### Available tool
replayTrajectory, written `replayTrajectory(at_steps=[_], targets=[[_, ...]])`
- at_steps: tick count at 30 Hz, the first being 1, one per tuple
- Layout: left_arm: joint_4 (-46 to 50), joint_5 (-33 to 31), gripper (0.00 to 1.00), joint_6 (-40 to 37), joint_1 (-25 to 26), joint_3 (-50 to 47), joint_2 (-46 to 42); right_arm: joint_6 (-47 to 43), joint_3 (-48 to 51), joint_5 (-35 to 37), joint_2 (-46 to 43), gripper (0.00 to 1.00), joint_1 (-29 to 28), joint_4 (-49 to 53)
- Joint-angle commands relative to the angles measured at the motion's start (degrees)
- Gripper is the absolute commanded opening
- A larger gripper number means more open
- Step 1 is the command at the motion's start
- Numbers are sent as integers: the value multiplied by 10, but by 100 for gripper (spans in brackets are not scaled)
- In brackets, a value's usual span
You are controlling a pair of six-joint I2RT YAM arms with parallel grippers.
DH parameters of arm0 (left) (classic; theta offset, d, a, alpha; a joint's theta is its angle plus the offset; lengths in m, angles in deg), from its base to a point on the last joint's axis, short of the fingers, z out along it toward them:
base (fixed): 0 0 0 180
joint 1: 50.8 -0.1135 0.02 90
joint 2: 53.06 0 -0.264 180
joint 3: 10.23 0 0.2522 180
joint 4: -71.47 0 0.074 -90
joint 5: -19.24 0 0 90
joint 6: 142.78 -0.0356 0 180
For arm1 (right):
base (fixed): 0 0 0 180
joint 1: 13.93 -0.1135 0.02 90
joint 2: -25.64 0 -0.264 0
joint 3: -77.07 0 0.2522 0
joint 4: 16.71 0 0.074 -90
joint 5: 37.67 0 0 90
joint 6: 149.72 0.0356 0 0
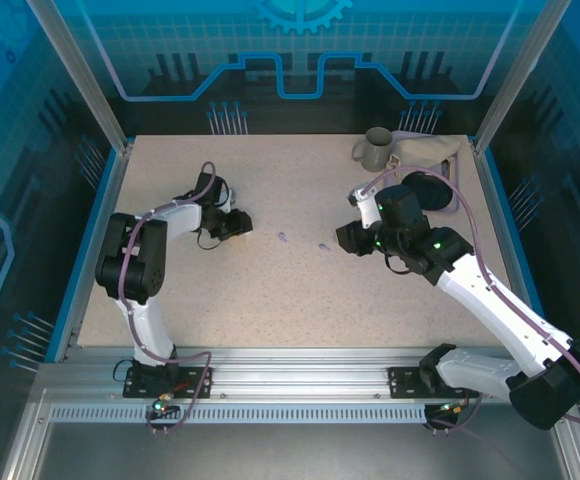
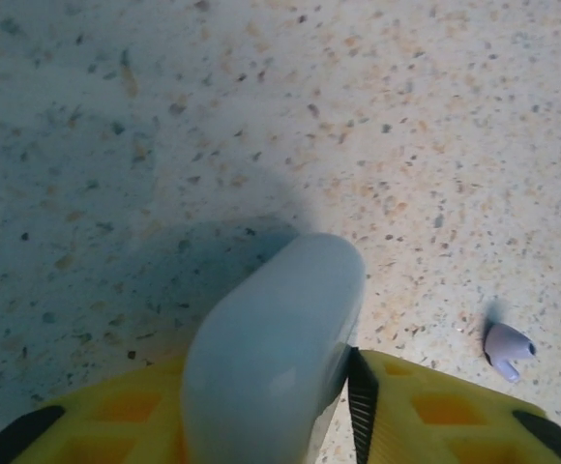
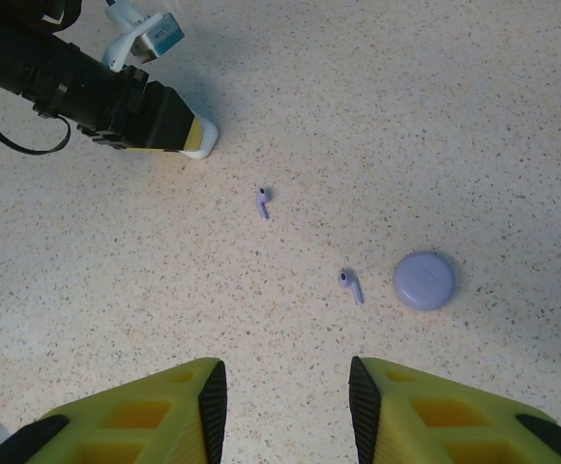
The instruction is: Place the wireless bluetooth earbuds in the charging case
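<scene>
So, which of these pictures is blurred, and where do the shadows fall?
Left wrist view: the white case near the lens is soft and throws a wide shadow leftward on the table; right wrist view: both lavender earbuds look sharp.

Matt, finely speckled like stone composite, faintly grainy: the table [image 1: 270, 300]. Smooth pale plastic with a soft satin sheen on the case [image 2: 280, 338]. Smooth lavender plastic, slightly glossy, on the earbud [image 2: 506, 345]; same plastic, duller, on the disc [image 3: 424, 280]. Matt yellow plastic edged with black ribbed rubbery strips on the fingers [image 3: 135, 416] of the right gripper [image 3: 285, 377]. Brushed bare metal along the rail [image 1: 290, 385]. Soft beige cloth [image 1: 425, 152] beside a dull grey mug [image 1: 375, 150]. Glossy white plastic shell on the right arm [image 1: 490, 300].
</scene>
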Motion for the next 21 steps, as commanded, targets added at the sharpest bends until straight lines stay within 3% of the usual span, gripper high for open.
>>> replayTrajectory(at_steps=[1, 11, 21], targets=[[42, -34, 45, -9, -5, 5, 14, -4, 4, 1, -13, 41, 9, 8], [56, -82, 65, -9, -5, -3, -22, -3, 5, 2, -14, 41, 10, 9], [83, -101, 71, -16, -3, -11, -105, 2, 17, 26, -13, 44, 12, 8]])
